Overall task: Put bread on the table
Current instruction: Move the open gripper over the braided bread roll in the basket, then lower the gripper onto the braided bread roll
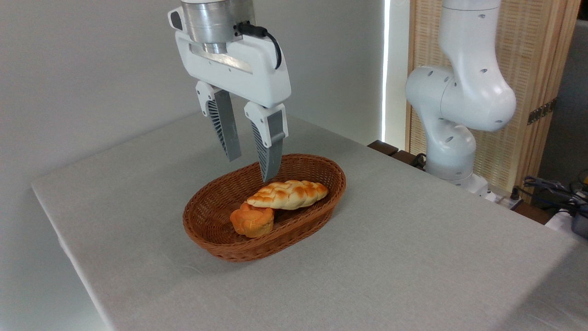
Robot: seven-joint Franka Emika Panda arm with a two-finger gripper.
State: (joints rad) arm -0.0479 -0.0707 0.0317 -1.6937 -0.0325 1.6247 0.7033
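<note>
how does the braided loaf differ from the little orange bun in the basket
The braided loaf is long and pale golden with browned knots; the orange bun is short, round and deep orange. The loaf lies further back, one end resting over the bun, which sits nearer the front rim. Both lie inside the wicker basket, untouched.

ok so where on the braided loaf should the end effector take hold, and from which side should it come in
Probably across the middle of the braided loaf, coming straight down from above. It lies flat in the wicker basket, whose raised wall blocks a sideways approach, and its left end touches the orange bun. Closing across the narrow width, clear of the bun, suits the open end effector hovering above.
</note>
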